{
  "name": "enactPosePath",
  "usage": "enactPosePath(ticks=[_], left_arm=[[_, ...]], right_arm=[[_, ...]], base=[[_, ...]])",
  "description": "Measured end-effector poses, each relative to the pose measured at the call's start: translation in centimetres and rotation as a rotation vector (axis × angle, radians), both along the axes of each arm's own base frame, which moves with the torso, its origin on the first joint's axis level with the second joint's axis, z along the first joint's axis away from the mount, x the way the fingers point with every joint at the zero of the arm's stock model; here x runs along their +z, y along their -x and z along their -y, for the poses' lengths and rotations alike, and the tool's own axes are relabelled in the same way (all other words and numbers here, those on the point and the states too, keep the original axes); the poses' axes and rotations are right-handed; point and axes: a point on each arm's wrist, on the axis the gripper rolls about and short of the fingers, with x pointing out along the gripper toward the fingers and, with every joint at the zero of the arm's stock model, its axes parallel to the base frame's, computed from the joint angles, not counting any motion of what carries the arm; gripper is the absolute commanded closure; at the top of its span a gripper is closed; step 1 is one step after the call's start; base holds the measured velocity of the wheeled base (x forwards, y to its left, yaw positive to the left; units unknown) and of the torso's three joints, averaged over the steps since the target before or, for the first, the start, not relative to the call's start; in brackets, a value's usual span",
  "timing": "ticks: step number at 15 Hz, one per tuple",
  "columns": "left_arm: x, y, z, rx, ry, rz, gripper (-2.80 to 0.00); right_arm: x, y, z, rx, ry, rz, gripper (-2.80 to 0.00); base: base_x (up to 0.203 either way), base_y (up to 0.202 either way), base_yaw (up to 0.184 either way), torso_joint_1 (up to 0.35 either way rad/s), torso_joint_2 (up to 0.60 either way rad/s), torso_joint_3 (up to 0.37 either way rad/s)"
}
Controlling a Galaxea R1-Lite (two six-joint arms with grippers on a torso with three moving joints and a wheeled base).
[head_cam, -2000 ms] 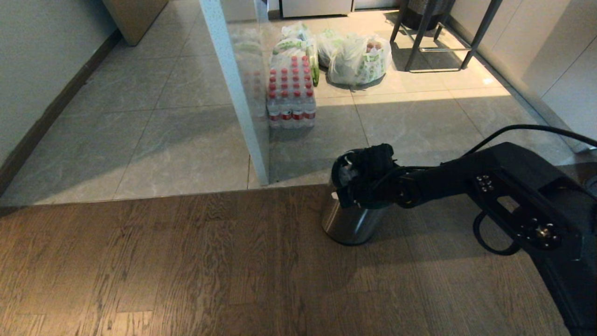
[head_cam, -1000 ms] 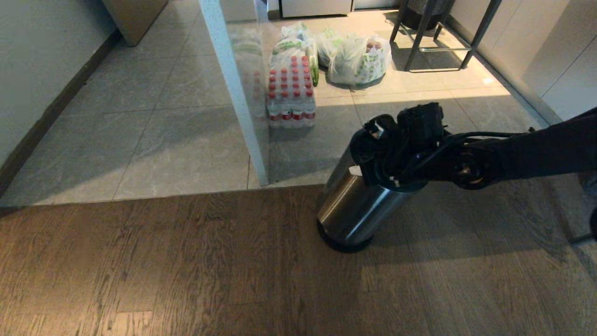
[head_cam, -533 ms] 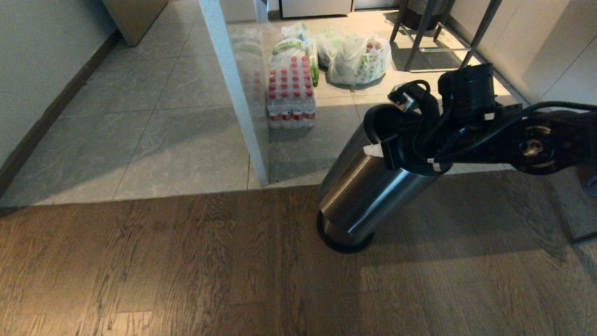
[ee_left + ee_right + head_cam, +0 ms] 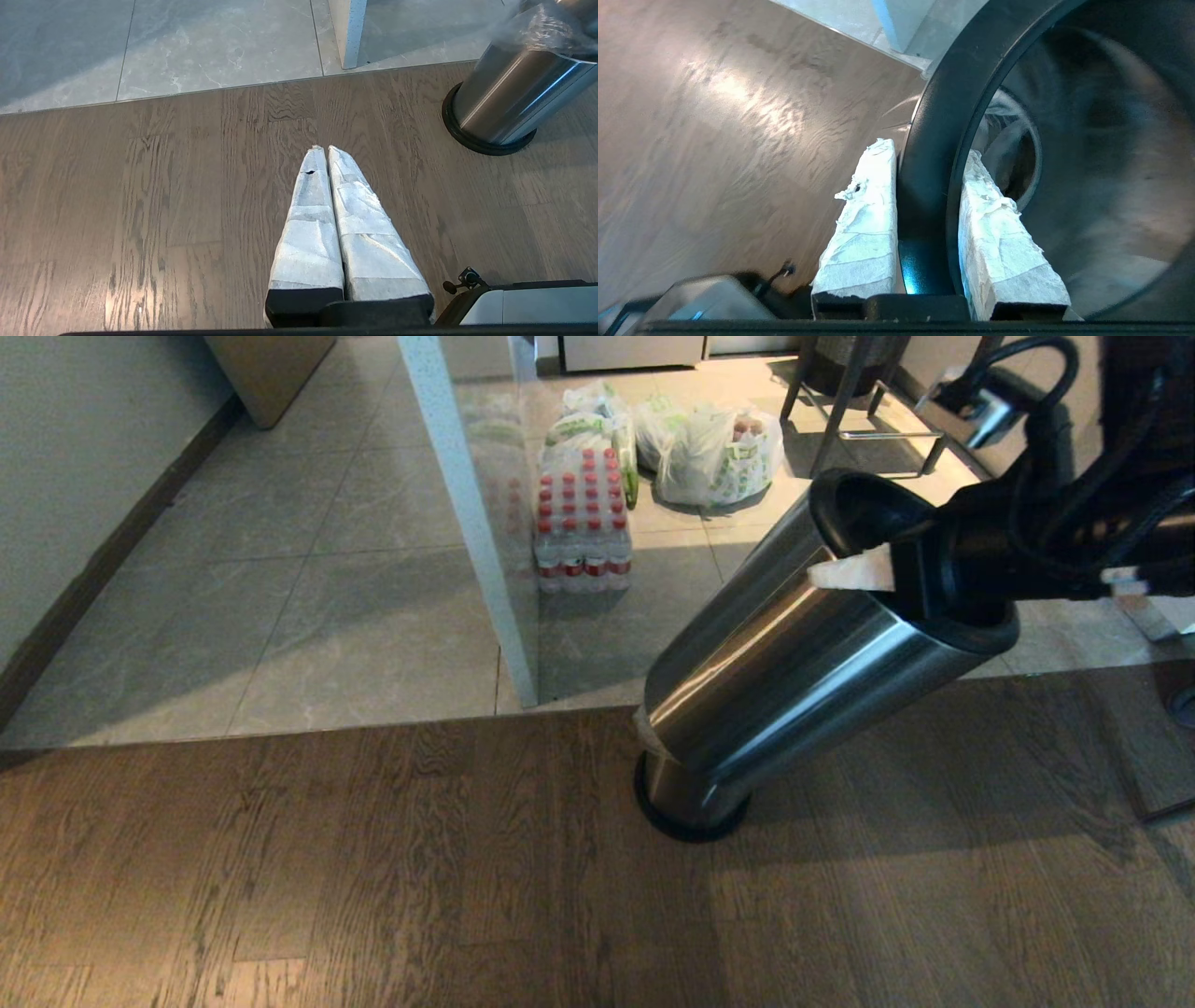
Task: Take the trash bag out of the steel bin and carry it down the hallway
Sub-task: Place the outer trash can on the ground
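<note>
Two padded fingers [image 4: 864,210] of the right gripper [image 4: 920,219] are clamped across the black rim ring [image 4: 934,140], one outside and one inside, so what is held is a steel sleeve [image 4: 803,663] with that ring, hanging tilted over the steel bin [image 4: 691,793] on the wood floor [image 4: 373,877]. Judging by its look, the sleeve is rigid, smooth and likely slippery, and the rim is a sound hold. The trash bag [image 4: 537,23] shows as crinkled clear film at the base's top, under the raised sleeve, and again deep inside it. It looks light, soft and easily torn, so its gathered upper edge seems the place to pinch. Parked well above the floor, the left gripper [image 4: 327,154] has its fingers pressed together on nothing.
</note>
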Motion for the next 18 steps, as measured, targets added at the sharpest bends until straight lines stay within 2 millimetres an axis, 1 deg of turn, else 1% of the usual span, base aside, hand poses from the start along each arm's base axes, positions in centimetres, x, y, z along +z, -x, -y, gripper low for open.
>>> enactPosePath(ticks=[2,4,6,8,10,12,15,17,18], left_arm=[[0.0,0.0,0.0,0.000,0.000,0.000,0.00],[0.0,0.0,0.0,0.000,0.000,0.000,0.00],[0.0,0.0,0.0,0.000,0.000,0.000,0.00],[0.0,0.0,0.0,0.000,0.000,0.000,0.00],[0.0,0.0,0.0,0.000,0.000,0.000,0.00],[0.0,0.0,0.0,0.000,0.000,0.000,0.00],[0.0,0.0,0.0,0.001,0.000,0.000,0.00],[0.0,0.0,0.0,0.001,0.000,0.000,0.00],[0.0,0.0,0.0,0.000,0.000,0.000,0.00]], right_arm=[[1.9,2.4,1.0,0.002,0.001,0.002,0.00],[3.1,4.3,1.9,0.001,0.002,0.007,0.00],[3.9,5.1,3.1,-0.038,-0.008,0.033,0.00],[4.0,4.7,5.0,-0.128,-0.009,0.040,0.00],[3.0,3.7,7.2,-0.245,0.007,0.008,0.00],[1.8,2.1,9.6,-0.361,0.016,-0.035,0.00],[-0.4,-1.5,13.2,-0.509,0.020,-0.087,0.00],[-2.4,-4.4,15.5,-0.577,0.019,-0.132,0.00],[-3.6,-6.3,16.7,-0.606,0.017,-0.146,0.00]], base=[[0.000,0.000,0.000,0.000,0.00,0.000],[0.000,0.000,0.000,0.000,0.00,0.000],[0.000,0.000,0.000,0.000,0.00,0.000],[0.000,0.000,0.000,0.000,0.00,0.000],[0.000,0.000,0.000,0.000,0.00,0.000],[0.000,0.000,0.000,0.000,0.00,0.000],[0.000,0.000,0.000,0.000,0.00,0.000],[0.000,0.000,0.000,0.000,0.00,0.000],[0.000,0.000,0.000,0.000,0.00,0.000]])
